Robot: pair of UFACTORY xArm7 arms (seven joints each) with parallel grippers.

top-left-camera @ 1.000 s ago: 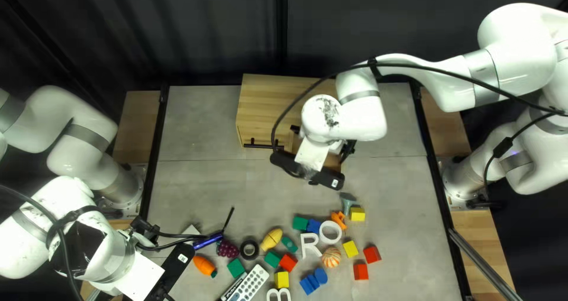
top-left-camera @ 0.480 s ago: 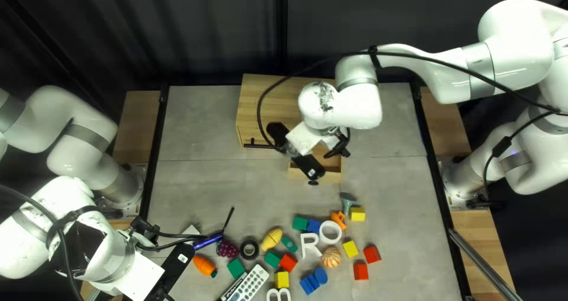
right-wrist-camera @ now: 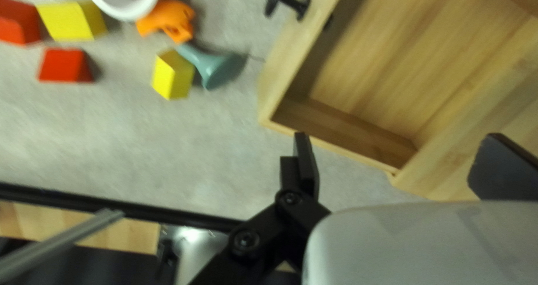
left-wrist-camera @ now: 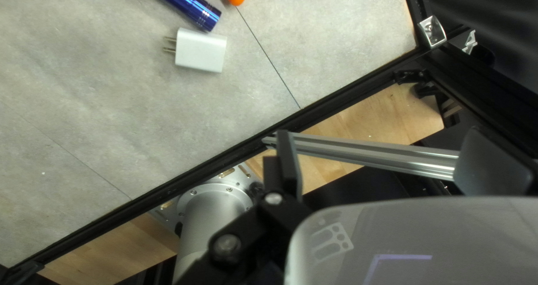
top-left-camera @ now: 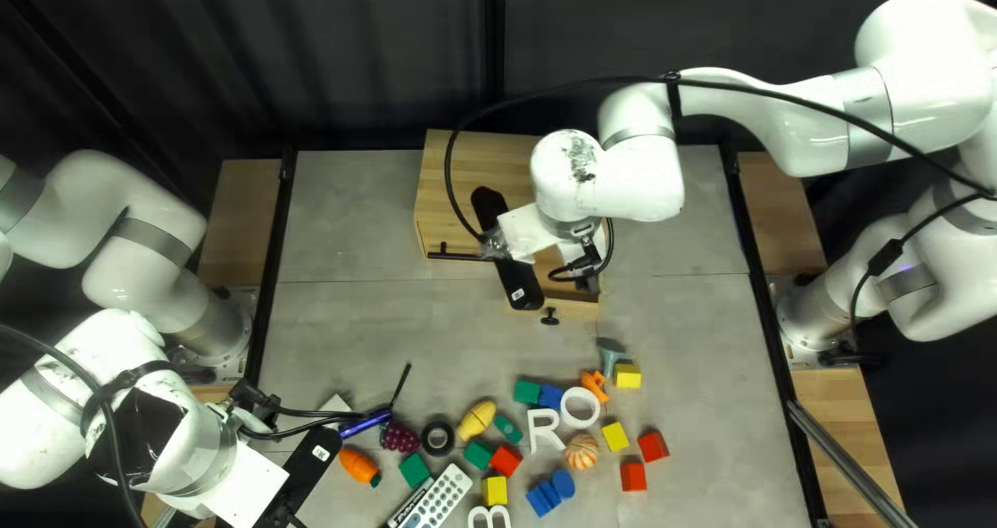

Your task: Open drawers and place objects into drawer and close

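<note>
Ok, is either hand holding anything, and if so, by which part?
Nothing is held; the left hand and the right hand both stand open and empty.

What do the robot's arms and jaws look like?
The left arm and right arm are glossy white, with rounded joints and grey bands. Each has a black cable and a black bar with a small pale label. The right arm also has dark smudges. The jaws are flat and black, on black links with round bolts.

Grey tabletop with remote, blocks, toy carrot, wooden cabinet, perhaps grapes
</note>
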